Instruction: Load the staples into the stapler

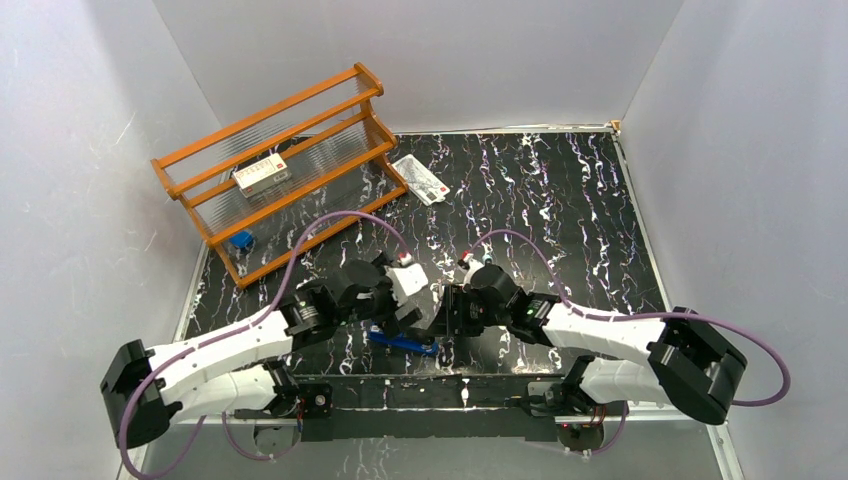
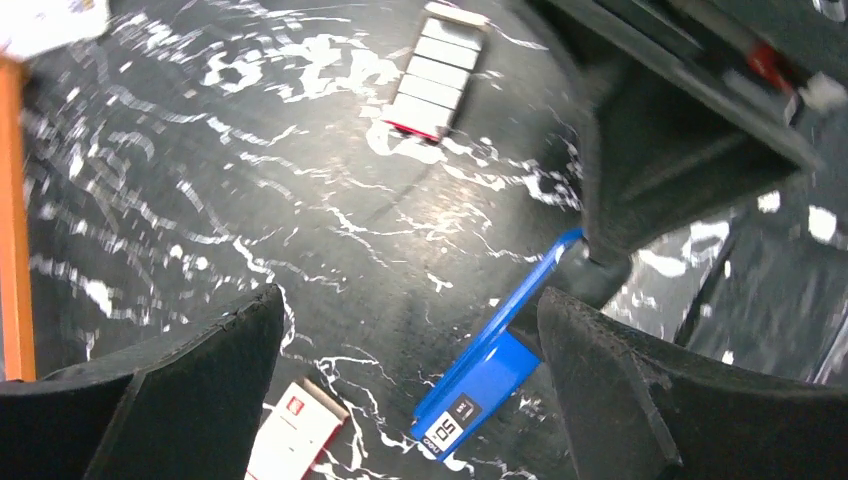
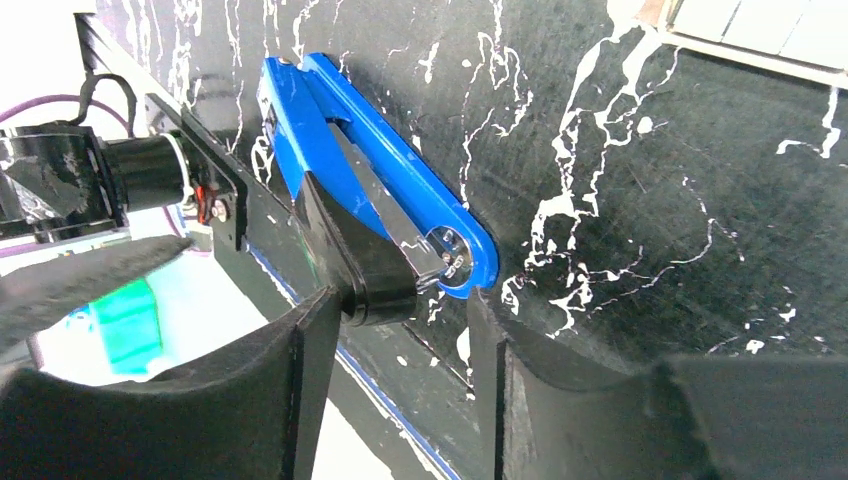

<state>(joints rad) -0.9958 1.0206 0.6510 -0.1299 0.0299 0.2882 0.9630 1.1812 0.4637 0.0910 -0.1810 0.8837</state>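
The blue stapler point(image 1: 400, 342) lies near the table's front edge and is swung open. In the right wrist view its silvery channel point(image 3: 385, 205) and blue base point(image 3: 350, 255) show. My right gripper point(image 3: 400, 300) is open, its fingertips on either side of the stapler's nose end. My left gripper point(image 2: 410, 300) is open above the stapler's other end point(image 2: 490, 375), which lies near its right finger. The small red-and-white staple box point(image 2: 295, 430) shows by the left finger in the left wrist view. The pale tray of silvery staple strips point(image 2: 437, 70) lies further off and also shows in the right wrist view point(image 3: 760, 25).
An orange wooden rack point(image 1: 285, 165) stands at the back left, with a larger red-and-white box point(image 1: 262, 174) on its middle shelf and a small blue item point(image 1: 241, 239) low down. A flat white printed packet point(image 1: 420, 180) lies beside it. Both arms crowd the front centre.
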